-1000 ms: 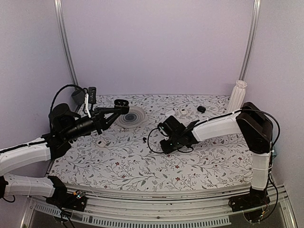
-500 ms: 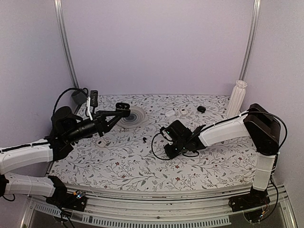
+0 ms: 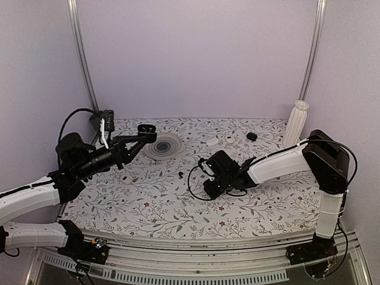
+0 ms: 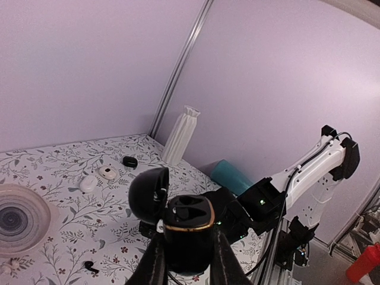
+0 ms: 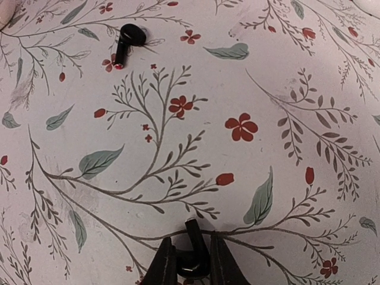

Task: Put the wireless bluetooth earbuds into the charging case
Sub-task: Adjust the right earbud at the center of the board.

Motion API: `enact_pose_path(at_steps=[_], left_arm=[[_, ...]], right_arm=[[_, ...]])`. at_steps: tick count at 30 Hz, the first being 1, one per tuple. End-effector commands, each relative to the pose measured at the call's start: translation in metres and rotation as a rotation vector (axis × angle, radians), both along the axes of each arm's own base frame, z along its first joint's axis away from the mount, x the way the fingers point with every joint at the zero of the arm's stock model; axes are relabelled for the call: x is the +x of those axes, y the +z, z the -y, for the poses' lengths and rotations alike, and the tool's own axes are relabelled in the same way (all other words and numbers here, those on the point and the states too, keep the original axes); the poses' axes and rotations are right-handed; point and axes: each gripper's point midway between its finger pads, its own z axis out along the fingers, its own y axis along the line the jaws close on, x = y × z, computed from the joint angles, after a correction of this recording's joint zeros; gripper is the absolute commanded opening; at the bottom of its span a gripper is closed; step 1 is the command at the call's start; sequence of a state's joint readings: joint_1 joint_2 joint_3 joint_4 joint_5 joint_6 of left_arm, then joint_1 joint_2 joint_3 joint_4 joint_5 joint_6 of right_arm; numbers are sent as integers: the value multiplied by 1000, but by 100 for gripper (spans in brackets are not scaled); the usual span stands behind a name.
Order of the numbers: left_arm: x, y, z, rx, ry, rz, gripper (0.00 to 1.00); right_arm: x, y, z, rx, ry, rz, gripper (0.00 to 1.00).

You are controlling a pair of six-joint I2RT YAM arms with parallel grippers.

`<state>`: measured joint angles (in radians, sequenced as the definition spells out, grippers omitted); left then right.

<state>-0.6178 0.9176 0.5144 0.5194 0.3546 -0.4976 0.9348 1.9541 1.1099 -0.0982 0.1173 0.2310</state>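
left hand (image 4: 189,238) clamped on the black case (image 4: 189,217), lid flipped open, held above the bench (image 5: 285,89), bottom centre of left wrist view. right hand (image 5: 191,252) pinching an earbud (image 5: 190,233) at bottom edge of its view, close to the bench. second earbud (image 5: 127,37) lies loose, upper left.

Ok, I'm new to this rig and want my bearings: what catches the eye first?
The left gripper holds the open black case up in the air, lid tipped back. The right gripper pinches one earbud down at the flowered cloth, while the other earbud lies loose farther off.
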Motion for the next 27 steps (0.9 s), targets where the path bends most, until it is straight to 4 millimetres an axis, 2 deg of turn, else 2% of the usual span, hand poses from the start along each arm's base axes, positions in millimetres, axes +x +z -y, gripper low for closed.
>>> enact_pose_path(at_steps=[1,14,16,27], left_arm=[[0,12,-8,-2,35,29,0],[-1,16,-8,11,29,39,0],[-1,17,-7,13,29,42,0],[-2,20,-7,17,24,52,0]], right_arm=[[1,-14,-3,-20,36,-22,15],[6,-13,0,-18,34,-20,18],[6,-12,-1,-14,36,-18,23],[10,-9,4,-15,16,-22,29]])
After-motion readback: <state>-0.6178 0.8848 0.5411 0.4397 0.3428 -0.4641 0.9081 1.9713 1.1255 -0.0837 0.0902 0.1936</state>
